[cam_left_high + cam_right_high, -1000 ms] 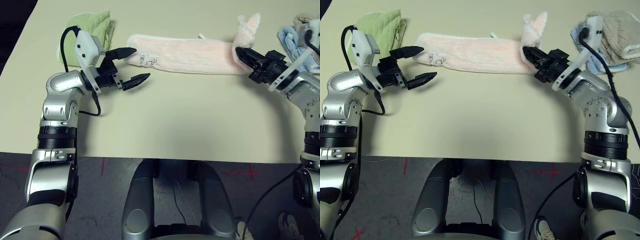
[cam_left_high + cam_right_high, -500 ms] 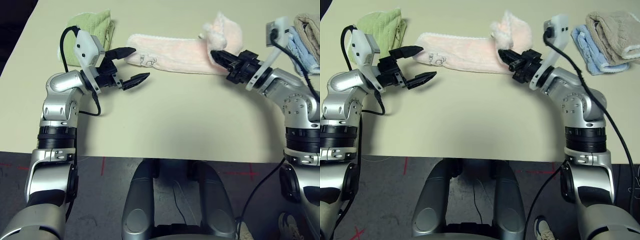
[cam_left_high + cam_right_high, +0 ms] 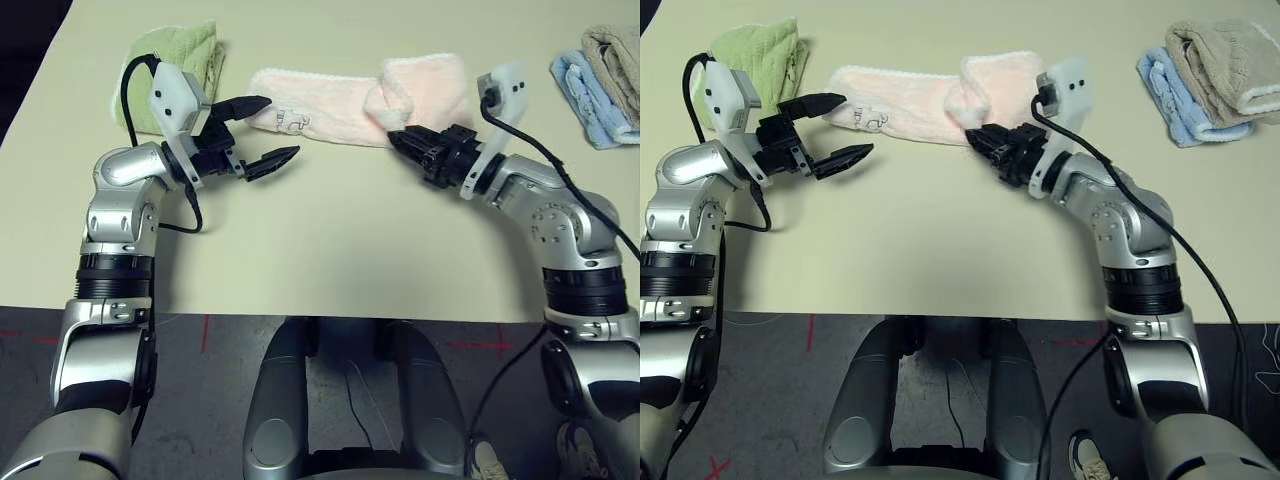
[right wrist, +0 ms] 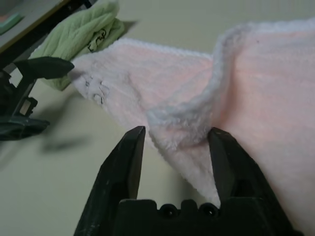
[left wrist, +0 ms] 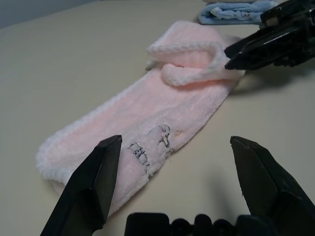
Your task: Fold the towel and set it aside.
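The right gripper (image 3: 397, 139) sits just right of centre in the upper half of the head view, its two black fingers parted with the turned-over corner of the towel (image 4: 167, 103) lying loosely between them; in the right wrist view the pads flank the white-stitched edge without clearly pinching it, so this looks like a release rather than a grip. The silver forearm runs down and to the right from there, elbow bent, the wrist angled toward the upper left. The pale pink towel lies as a long band across the top centre of the table (image 3: 330, 240), its right end doubled back over the middle, its printed end flat at the left. The left gripper (image 3: 268, 130) hovers at upper left, fingers spread wide and empty, just beside the printed end, the arm rising from the lower left. By my judgement one fold is laid and loose; squaring it, possibly folding again, and moving it aside remain. A light green towel (image 3: 190, 55) lies behind the left wrist; blue and beige towels (image 3: 1205, 65) sit at upper right.
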Controlling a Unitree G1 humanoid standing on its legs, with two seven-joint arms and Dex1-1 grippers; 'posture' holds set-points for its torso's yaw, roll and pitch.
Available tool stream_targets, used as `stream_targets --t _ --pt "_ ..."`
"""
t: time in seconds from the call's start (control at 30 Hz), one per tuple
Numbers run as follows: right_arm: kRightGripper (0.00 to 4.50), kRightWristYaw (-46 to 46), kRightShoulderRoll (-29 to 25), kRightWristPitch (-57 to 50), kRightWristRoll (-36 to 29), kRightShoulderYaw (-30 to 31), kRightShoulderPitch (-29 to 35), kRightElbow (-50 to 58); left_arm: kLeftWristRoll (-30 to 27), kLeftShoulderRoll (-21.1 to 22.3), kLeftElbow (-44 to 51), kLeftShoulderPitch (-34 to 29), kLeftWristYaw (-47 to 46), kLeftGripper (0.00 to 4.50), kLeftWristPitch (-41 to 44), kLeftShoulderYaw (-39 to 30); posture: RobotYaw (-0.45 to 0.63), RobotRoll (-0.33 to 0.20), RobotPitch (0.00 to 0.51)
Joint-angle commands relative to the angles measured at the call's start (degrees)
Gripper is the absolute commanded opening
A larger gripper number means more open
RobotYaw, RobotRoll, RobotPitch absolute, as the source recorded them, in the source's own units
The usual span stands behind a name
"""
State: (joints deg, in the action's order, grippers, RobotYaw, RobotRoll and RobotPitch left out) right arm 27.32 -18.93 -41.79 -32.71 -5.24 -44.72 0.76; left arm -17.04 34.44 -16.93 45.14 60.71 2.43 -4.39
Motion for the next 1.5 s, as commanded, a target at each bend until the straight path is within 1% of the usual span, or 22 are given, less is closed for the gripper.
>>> stream_targets --t 0.03,0.07,0.1,0.2,0.3,0.47,0.57,0.7,0.8,0.97,1.13,1.23,1.27,1.33,1.43,1.5 --pt "3.92 -0.7 1.6 0.2 0.4 0.1 -0.3 -1.2 -0.3 0.0 0.7 -1.3 0.1 4.50 0.3 0.4 0.00 0.000 0.389" --pt "4.35 -0.8 2.1 0.2 0.3 -0.1 -0.6 -1.3 -0.3 0.0 0.9 -1.4 0.1 4.50 0.4 0.4 0.00 0.000 0.389" --pt "4.46 -0.8 2.4 0.3 0.1 -0.3 -0.8 -1.3 -0.3 0.1 1.1 -1.5 0.0 4.50 0.5 0.4 0.00 0.000 0.389" --pt "4.46 2.4 1.6 2.8 -0.2 -0.9 -1.0 -1.6 -0.4 0.0 1.5 -1.8 -0.2 4.50 0.6 0.3 0.00 0.000 0.386" --pt "4.46 11.1 -2.0 8.2 -2.0 -3.6 0.7 -2.4 -0.4 0.1 1.7 -2.0 -0.3 4.50 0.8 0.3 0.00 0.000 0.383" --pt "4.46 25.5 -10.0 23.9 2.4 -4.2 3.1 -10.2 -0.7 -0.1 1.7 -2.4 -0.5 4.50 1.4 0.2 -0.01 0.000 0.386" --pt "4.46 31.7 -12.5 31.9 4.6 -4.1 4.0 -16.3 -1.4 -0.6 1.5 -2.7 -1.4 4.50 2.8 -0.5 -0.01 0.000 0.391" --pt "4.46 37.4 -13.6 41.7 6.7 -4.5 4.0 -24.8 -2.3 -2.5 -0.5 -2.7 -6.6 4.50 4.3 -3.1 0.02 0.000 0.406" --pt "4.46 40.9 -13.7 46.9 7.9 -4.2 3.1 -30.3 -1.6 -2.8 1.1 -4.2 -7.6 4.50 4.0 -2.7 0.03 0.000 0.408" --pt "4.46 47.9 -15.1 50.0 7.9 -4.1 1.1 -36.0 -1.4 -2.3 2.5 -5.2 -8.0 4.50 4.0 -2.2 0.04 0.000 0.404" --pt "4.46 54.1 -18.0 54.6 10.4 -3.4 -1.5 -42.0 -1.3 -1.3 2.4 -4.7 -7.6 4.50 4.6 -2.0 0.05 0.000 0.403" --pt "4.46 56.0 -18.8 57.9 12.0 -3.0 -3.1 -44.3 -1.5 -0.4 2.3 -4.1 -7.2 4.50 5.5 -2.0 0.05 0.000 0.403" --pt "4.46 56.3 -18.8 58.6 12.3 -3.0 -3.4 -44.9 -1.7 -0.2 2.5 -3.9 -7.3 4.50 6.2 -2.1 0.05 0.000 0.403" --pt "4.46 56.2 -18.3 59.2 12.7 -2.8 -4.2 -45.9 -4.7 0.2 4.9 -3.1 -7.7 4.50 12.7 -2.7 0.05 0.000 0.403" --pt "4.46 56.0 -17.9 59.8 13.0 -2.7 -4.7 -46.9 -7.9 0.6 8.1 -2.7 -7.8 4.50 19.7 -3.2 0.05 0.000 0.403" --pt "4.46 55.7 -17.5 59.9 12.9 -2.7 -4.8 -47.2 -11.1 0.6 10.6 -2.6 -7.8 4.50 25.7 -3.5 0.05 0.000 0.404"
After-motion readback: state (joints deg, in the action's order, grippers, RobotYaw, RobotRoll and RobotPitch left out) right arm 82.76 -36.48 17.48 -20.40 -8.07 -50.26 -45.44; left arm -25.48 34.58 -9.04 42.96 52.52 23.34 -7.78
